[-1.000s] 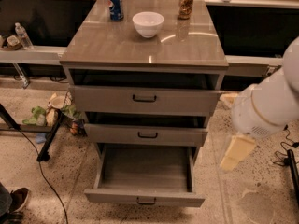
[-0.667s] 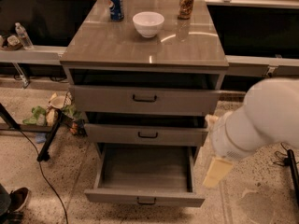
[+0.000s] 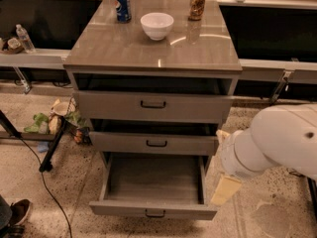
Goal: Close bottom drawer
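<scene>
subject: the bottom drawer (image 3: 124, 208), lowest of three in a grey-taupe cabinet (image 3: 153, 51), stands pulled well out over the speckled floor. its long axis runs left to right across the view. its low front panel faces the camera and carries a small black bar handle (image 3: 155, 213) at centre, and the plain grey-brown interior is in full sight. the middle drawer (image 3: 124, 143) and the top drawer (image 3: 114, 105) above it each sit slightly proud of the carcass, with a dark gap showing over each front. markings: a blue can (image 3: 122, 5) at the back left of the cabinet top bears a red and white mark, lettering not legible. a brown-orange can (image 3: 197, 3) at the back right is printed, also not legible. a white bowl (image 3: 157, 25) stands between and in front of them. a clear bottle (image 3: 25, 37) rests on the ledge at left, label unreadable. arm: the white arm (image 3: 282, 140) enters from the right edge, bulky and angled down toward the left. its gripper (image 3: 225, 190), cream-coloured, points downward just beside the right wall of the bottom drawer, near the front corner. contact with the drawer cannot be told; the gripper is open. crumpled litter (image 3: 52, 123) lies on the floor left of the cabinet.
</scene>
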You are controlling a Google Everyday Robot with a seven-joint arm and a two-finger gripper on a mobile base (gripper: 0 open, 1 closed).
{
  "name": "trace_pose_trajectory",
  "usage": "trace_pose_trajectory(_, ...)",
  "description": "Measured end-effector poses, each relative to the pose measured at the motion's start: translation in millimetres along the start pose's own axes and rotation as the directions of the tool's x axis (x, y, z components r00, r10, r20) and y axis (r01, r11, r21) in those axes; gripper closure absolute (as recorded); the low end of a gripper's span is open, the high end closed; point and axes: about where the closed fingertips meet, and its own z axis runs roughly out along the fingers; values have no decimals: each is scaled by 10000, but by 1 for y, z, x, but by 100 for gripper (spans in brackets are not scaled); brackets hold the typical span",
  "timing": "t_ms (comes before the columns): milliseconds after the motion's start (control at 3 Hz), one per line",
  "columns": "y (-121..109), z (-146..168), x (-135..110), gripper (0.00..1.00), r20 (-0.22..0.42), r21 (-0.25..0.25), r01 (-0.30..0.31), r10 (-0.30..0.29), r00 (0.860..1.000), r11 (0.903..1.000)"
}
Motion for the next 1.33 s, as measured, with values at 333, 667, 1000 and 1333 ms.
trace_pose_trajectory(333, 4, 44, 7, 0, -36, -195, -69, 68, 10000, 9998)
trace_pose_trajectory(667, 14, 108, 10, 0, -159, -270, -23, 18, 9999, 9996)
trace_pose_trajectory(1000, 22, 171, 17, 0, -73, -117, -62, 61, 10000, 9999)
trace_pose_trajectory(1333, 19, 236, 33, 0, 589, -51, -560, 562, 9967, 9984)
